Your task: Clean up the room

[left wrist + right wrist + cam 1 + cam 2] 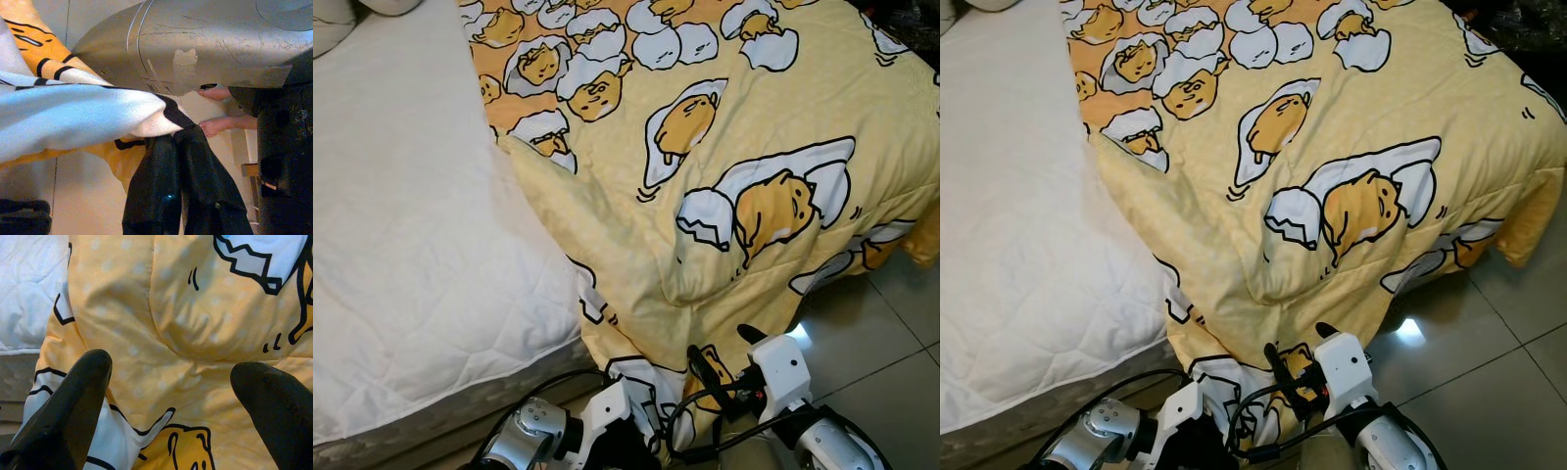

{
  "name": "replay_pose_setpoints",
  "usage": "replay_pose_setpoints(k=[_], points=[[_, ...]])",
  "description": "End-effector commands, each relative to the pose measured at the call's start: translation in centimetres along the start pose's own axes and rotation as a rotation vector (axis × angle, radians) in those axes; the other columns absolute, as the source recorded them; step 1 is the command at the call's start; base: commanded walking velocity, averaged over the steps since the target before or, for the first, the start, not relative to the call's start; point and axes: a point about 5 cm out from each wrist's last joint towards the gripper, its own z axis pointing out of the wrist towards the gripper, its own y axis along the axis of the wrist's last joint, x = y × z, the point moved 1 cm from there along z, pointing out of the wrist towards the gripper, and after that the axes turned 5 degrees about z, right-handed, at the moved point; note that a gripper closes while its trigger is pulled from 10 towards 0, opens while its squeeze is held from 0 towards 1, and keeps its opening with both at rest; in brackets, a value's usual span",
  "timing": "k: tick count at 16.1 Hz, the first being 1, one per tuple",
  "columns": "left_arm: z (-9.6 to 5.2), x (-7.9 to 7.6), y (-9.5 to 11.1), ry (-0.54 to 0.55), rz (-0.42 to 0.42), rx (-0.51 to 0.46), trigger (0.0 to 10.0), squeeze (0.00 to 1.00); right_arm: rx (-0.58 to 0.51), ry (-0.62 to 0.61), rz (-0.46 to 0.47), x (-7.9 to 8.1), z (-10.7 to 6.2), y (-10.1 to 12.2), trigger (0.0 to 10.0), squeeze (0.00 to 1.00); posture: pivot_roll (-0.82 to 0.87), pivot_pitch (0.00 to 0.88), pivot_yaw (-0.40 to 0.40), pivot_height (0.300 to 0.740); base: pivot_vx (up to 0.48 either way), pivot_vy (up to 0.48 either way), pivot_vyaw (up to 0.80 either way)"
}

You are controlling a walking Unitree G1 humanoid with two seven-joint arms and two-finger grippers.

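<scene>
A yellow blanket [705, 196] printed with egg cartoons covers the right half of the bed and hangs over its near edge toward the floor. In the left wrist view my left gripper [178, 134] is shut on a white and black hem of the blanket [98, 112], low beside the bed. Its fingers [161, 186] are pressed together on the cloth. My right gripper [171, 401] is open, with its fingers [73, 406] spread wide just in front of the hanging blanket [186, 323]. The head views show it at the bottom, the right gripper [724, 352] close against the draped edge.
The bare white quilted mattress [401, 245] fills the left side, with a pillow [333, 20] at its far corner. Glossy floor tiles [871, 333] lie to the right of the bed. A person's bare feet [222, 125] stand on the floor behind me.
</scene>
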Motion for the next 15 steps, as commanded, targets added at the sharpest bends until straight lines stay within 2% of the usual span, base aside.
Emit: replay_pose_setpoints(k=[1,3,10,15], points=[[-0.43,-0.48,-1.04,-0.002,-0.038,0.015,0.0,0.00,0.012,0.023,0.016,0.62,-0.10,-0.36,10.0,0.32,-0.29,0.228,0.194,0.740,0.000,0.480,0.00],[-0.43,-0.53,-1.05,-0.004,-0.038,0.014,0.0,0.00,0.013,0.024,0.016,0.63,-0.11,-0.40,10.0,0.32,-0.29,0.228,0.194,0.740,0.000,0.480,0.00],[-0.24,-0.46,-0.77,-0.010,-0.025,0.017,0.0,0.00,0.014,0.027,0.015,0.73,-0.11,-0.47,10.0,0.32,-0.29,0.230,0.193,0.740,0.000,0.000,0.00],[0.15,-1.18,-0.98,-0.065,0.004,0.042,0.0,0.00,0.014,0.026,0.016,0.76,0.00,-0.48,10.0,0.32,-0.29,0.231,0.194,0.740,0.000,0.000,0.00]])
